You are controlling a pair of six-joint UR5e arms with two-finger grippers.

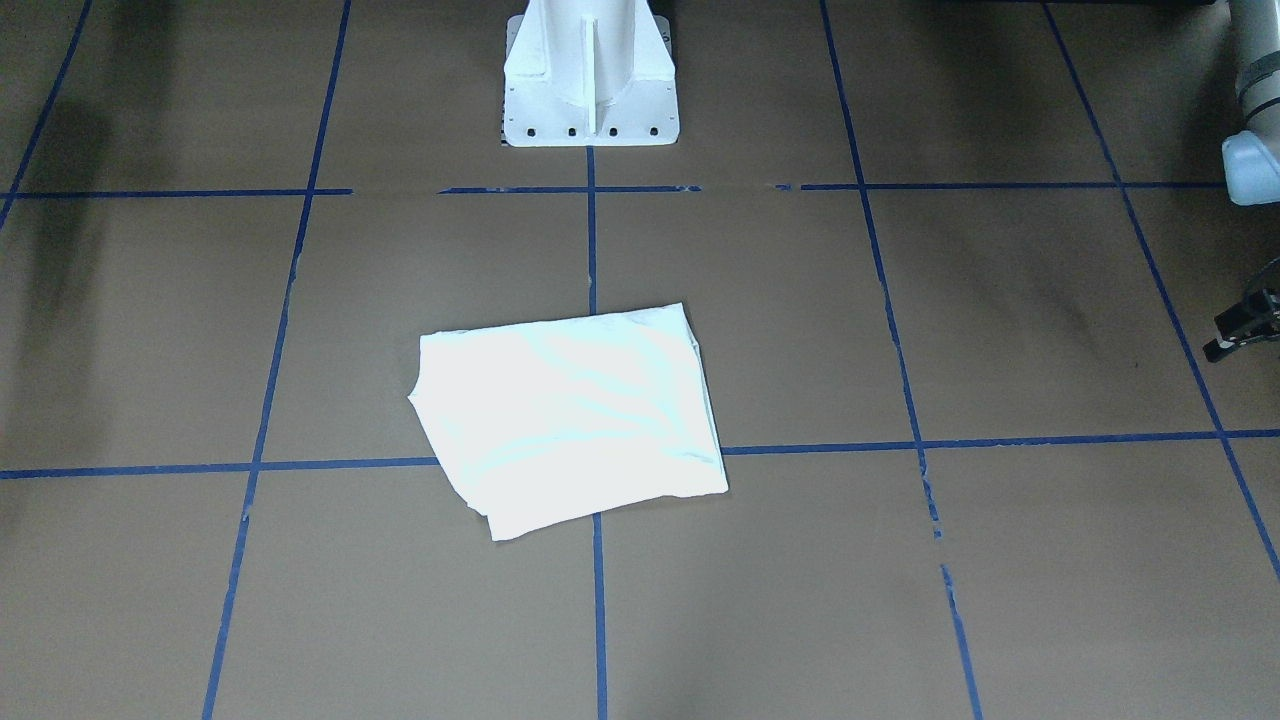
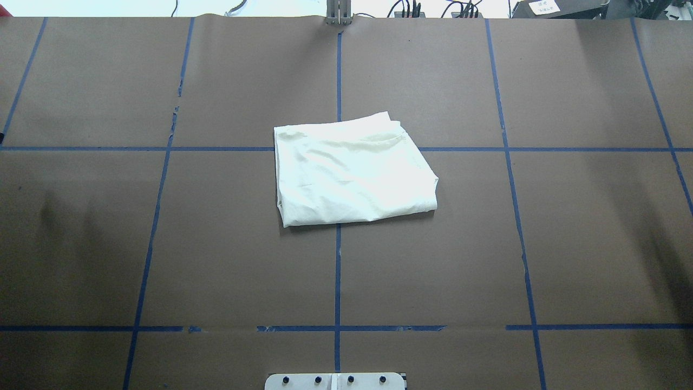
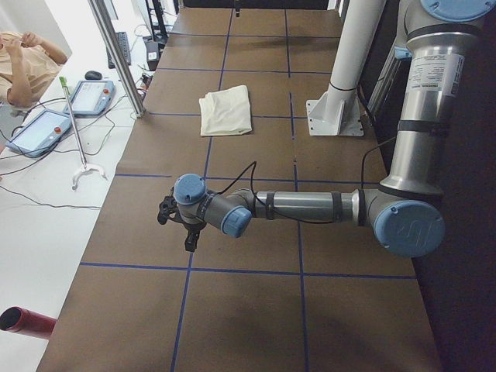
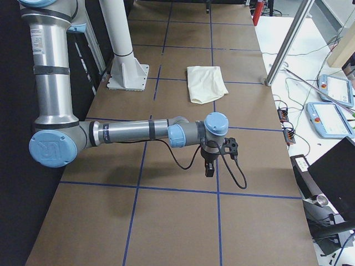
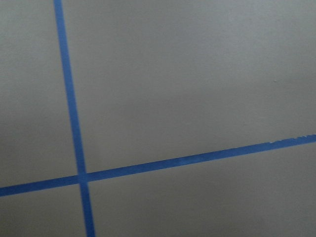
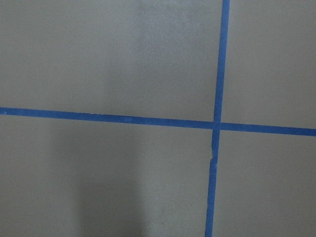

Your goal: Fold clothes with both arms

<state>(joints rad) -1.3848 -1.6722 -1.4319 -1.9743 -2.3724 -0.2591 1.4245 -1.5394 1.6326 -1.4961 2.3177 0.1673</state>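
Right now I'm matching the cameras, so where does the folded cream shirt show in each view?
Front-facing: shirt at centre, below the white pedestal base.
Overhead: shirt at centre, base at the bottom edge.
Exterior left: shirt upper middle, left of the base.
Exterior right: shirt upper middle, right of the base.
Left wrist: not in it.
Right wrist: not in it.
Shared landmark: the base, in all four exterior views.

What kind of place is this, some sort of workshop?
Most likely a robotics lab: a table gridded with blue tape, a left arm and right arm by a white pedestal, and control tablets with cables alongside.
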